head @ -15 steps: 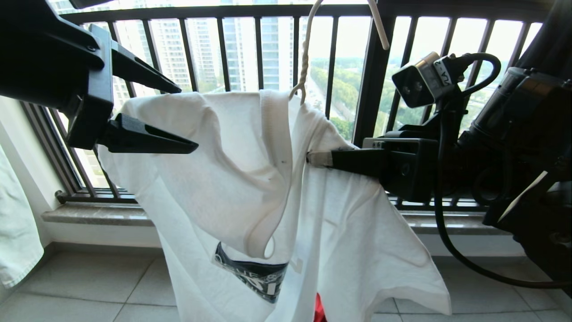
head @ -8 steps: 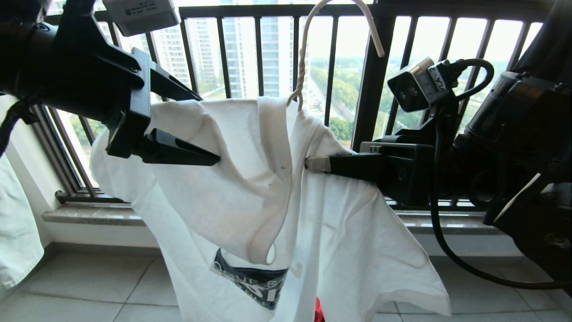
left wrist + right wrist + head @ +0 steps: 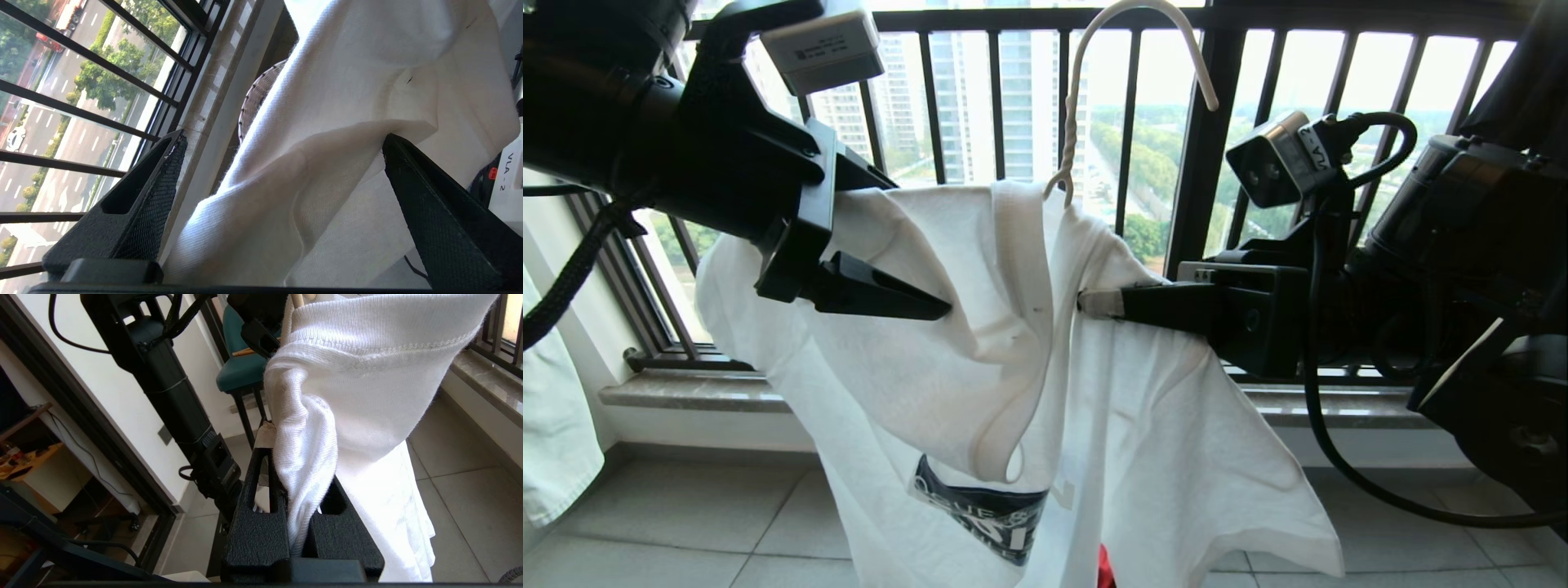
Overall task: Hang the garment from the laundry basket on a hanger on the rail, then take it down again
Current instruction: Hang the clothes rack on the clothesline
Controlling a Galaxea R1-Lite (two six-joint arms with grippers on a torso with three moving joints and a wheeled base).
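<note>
The garment [image 3: 947,269], a white T-shirt with a navy chest graphic, is draped over the beige wire hanger [image 3: 1076,98]; its hook curves up near the picture's top. The rail is out of view. My left gripper [image 3: 921,249] is open, one finger behind and one in front of the shirt's left shoulder fold [image 3: 310,171]; cloth lies between the fingers of the left gripper [image 3: 284,139]. My right gripper [image 3: 1086,302] is shut on a bunched fold of the garment [image 3: 310,465] at the other shoulder. The laundry basket [image 3: 251,104] shows below, behind the cloth.
A black barred window railing [image 3: 996,82] and stone sill [image 3: 703,392] stand just behind the shirt. A red patch [image 3: 1104,567] peeks out between the shirt's folds. Another white cloth [image 3: 547,441] hangs at far left. A teal chair [image 3: 239,367] stands beyond the shirt.
My left gripper has swung in from the left, still open, and now straddles the shirt's left shoulder. Shirt, hanger and right gripper have sunk slightly.
</note>
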